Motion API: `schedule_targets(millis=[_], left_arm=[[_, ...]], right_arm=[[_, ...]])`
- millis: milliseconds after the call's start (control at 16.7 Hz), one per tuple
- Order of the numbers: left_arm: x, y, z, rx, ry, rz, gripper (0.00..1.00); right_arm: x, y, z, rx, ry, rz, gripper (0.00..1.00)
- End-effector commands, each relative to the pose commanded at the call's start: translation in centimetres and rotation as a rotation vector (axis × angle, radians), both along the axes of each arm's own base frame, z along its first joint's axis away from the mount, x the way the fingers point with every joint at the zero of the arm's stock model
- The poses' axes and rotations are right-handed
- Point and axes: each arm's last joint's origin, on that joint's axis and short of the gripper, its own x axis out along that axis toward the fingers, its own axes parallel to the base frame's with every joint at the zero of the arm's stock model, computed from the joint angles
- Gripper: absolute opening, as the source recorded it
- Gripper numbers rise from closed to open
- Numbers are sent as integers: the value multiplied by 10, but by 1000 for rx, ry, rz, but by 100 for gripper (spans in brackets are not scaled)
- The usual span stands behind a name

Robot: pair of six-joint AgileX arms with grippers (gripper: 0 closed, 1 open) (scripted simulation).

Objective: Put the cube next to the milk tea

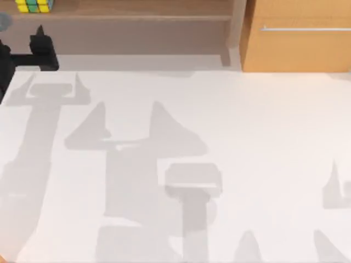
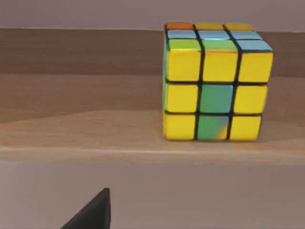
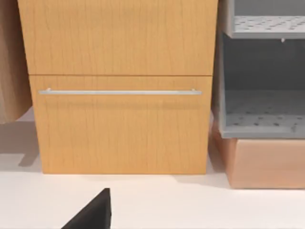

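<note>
- Jaws of my left arm [image 1: 39,34] hang at the far-left edge of the table, just short of the wooden shelf; from what shows I cannot tell whether they are apart or together, and nothing is held between them.
- Cube [image 2: 214,81] stands ahead of those jaws and above them, resting flat on the shelf [image 2: 86,129], a little to one side of my line of approach, with a gap between us.
- In the top view the cube [image 1: 34,5] sits just beyond the left jaws, at the shelf's left end.
- My right arm is parked off the table's right side; its wrist camera faces a wooden cabinet [image 3: 119,95] with a bar handle [image 3: 119,92] and a grey rack [image 3: 262,86] beside it.
- Table [image 1: 219,164] carries nothing but shadows.
- I judge the task barely begun: the cube is not yet gripped, so reaching, grasping, carrying and setting it down all remain.
- Milk tea I cannot place from here.
</note>
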Motion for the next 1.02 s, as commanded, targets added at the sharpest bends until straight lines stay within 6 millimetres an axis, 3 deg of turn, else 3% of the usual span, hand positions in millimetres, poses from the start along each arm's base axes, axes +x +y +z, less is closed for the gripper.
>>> schedule_targets(millis=[180, 360, 780, 1020], left_arm=[[32, -1, -20, 2, -39, 5, 100], [51, -3, -29, 9, -92, 4, 100], [55, -2, -30, 12, -105, 8, 100], [59, -14, -29, 14, -107, 2, 100]], right_arm=[[0, 0, 0, 0, 0, 0, 100], [0, 0, 0, 0, 0, 0, 100], [0, 0, 0, 0, 0, 0, 100], [0, 0, 0, 0, 0, 0, 100]])
